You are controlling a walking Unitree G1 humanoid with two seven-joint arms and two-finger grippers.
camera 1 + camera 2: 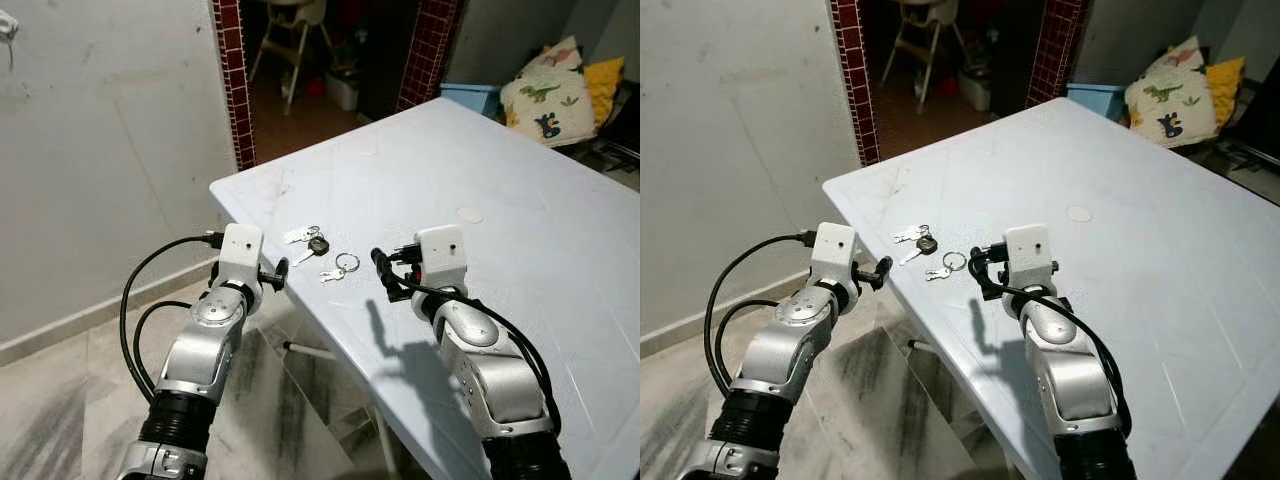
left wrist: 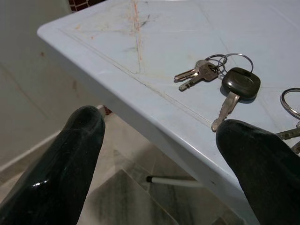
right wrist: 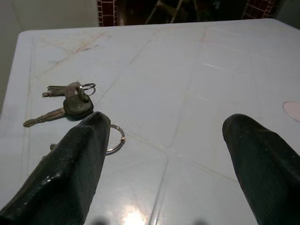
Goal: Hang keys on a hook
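Left gripper (image 1: 277,272) hovers at the near-left edge of the pale blue surface (image 1: 520,260), its black fingers (image 2: 70,154) spread wide with nothing between them. Its wrist view looks across the corner of the surface, one finger over the floor and the other over the surface edge.

Just beyond it, near that corner, lie the keys (image 1: 308,240): a bunch with a black-headed key (image 2: 236,86) and two smaller metal keys on a ring, flat on the surface. Just beside them, slightly nearer the robot, lies a second ring (image 1: 347,262) with two small keys (image 1: 330,274) attached. Neither gripper touches any of them.

Right gripper (image 1: 390,272) hangs above the surface just beside the second ring, fingers (image 3: 70,168) likewise spread apart and holding nothing; its shadow falls on the surface beneath the arm. In the right wrist view the ring sits partly hidden behind one finger.

Farther along the surface is a small round pale mark (image 1: 468,214). Past the far right corner sit a cushion with dinosaur prints (image 1: 548,95) and a yellow cushion (image 1: 605,80). A white hook (image 1: 8,28) is on the wall at the upper left, well apart from the keys.
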